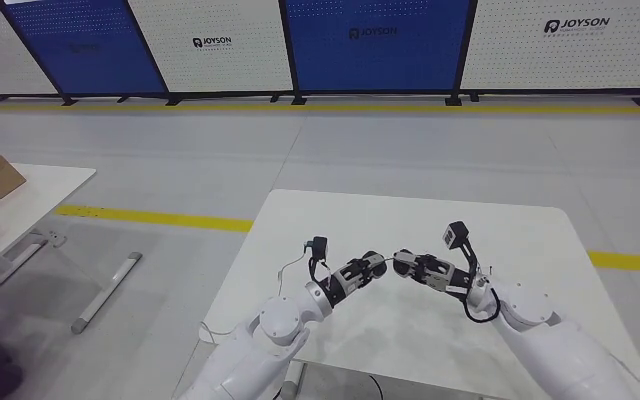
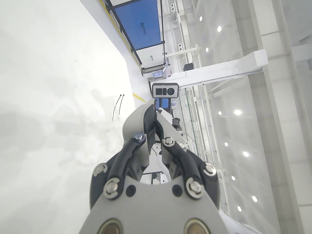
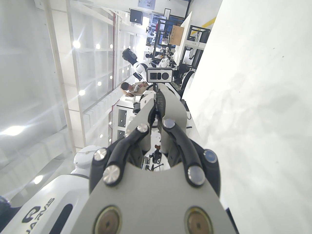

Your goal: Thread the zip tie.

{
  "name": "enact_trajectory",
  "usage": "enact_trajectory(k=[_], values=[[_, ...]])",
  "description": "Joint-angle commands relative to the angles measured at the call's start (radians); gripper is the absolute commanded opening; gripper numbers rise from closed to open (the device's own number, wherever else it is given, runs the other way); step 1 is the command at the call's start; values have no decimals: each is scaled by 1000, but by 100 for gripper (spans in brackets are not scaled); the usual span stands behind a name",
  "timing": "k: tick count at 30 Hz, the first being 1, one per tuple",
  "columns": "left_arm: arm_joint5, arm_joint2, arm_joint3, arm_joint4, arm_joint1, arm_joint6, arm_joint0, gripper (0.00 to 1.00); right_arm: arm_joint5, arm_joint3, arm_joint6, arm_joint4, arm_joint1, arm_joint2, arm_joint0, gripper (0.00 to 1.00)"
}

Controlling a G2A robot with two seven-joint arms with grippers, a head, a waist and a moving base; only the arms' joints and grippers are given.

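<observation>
— Fingers first: how do they stand on each arm?

— Closed on both. The left fingers (image 2: 135,122) are pressed together, black pads face to face, and the right fingers (image 3: 171,105) are drawn together at the tips in the same way.

— Is anything pinched between them?

— I cannot tell. The pads hide whatever might lie there (in the top view a very fine pale line seems to run between the two sets of tips, too thin to name).

— Where are the arms?

— Both are above the white tabletop (image 1: 400,215), toward the robot's side of it, with the tips pointing at each other and almost meeting. Each wrist view looks along its own fingers at the other arm's camera: the right arm's wrist camera (image 2: 165,91) and the left arm's wrist camera (image 3: 159,76).

— And the task's thing?

— Two black zip ties (image 2: 117,107) lie flat on the tabletop, just beside each other and roughly parallel, with their heads at the end nearer the tabletop's edge. They sit apart from the left fingers, off to one side.

— What else is around?

— A second white table (image 1: 40,190) stands off to the robot's left. A yellow floor line (image 1: 150,217) runs across and passes behind the tabletop. Blue and white panels (image 1: 375,45) line the far side.
</observation>
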Motion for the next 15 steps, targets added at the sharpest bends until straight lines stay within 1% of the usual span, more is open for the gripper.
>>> enact_trajectory(k=[1,4,7,10,15], values=[[1,-1,-1,2,1,-1,3,0,8,-10,-2,-8,1,12,-9,100],[-4,-2,1,3,1,-1,7,0,23,-18,3,-18,1,31,-19,100],[0,-9,9,-25,1,-4,4,0,35,-24,-4,-37,3,51,-24,100],[-1,-27,19,-61,3,-20,4,0,33,-34,-7,-49,13,97,-37,100],[-20,-81,27,-95,13,-61,27,0,22,-68,1,-45,45,212,-99,100]])
